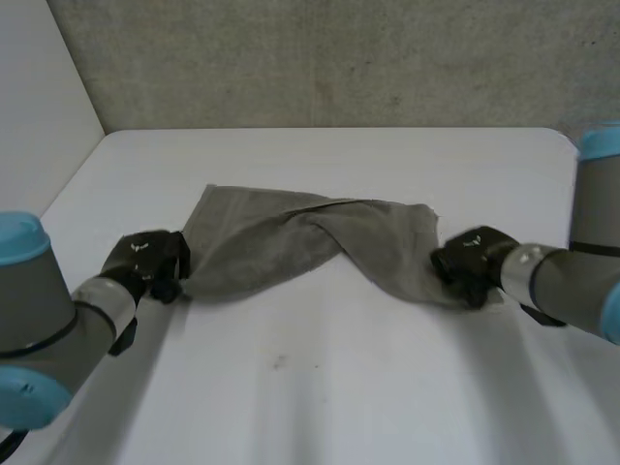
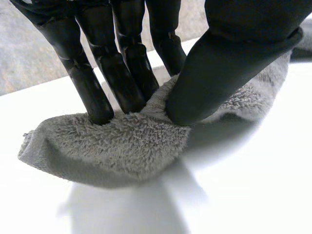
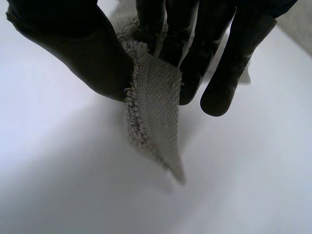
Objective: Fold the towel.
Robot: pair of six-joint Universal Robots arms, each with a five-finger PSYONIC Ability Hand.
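While the white table lies bare nearest the camera, the fold turns on what is stretched just beyond it: a rumpled grey terry towel whose long axis runs crosswise between the two hands. The black left hand pinches the towel's left corner between thumb and straight fingers, bunching it against the tabletop. The black right hand nips the opposite end, a hemmed corner hanging from between thumb and fingers. Neither hand is nearer; each holds its own end. Farther off, the cloth's middle is twisted over itself, its far edge towards the grey wall. In my judgement that twist needs drawing flat first.
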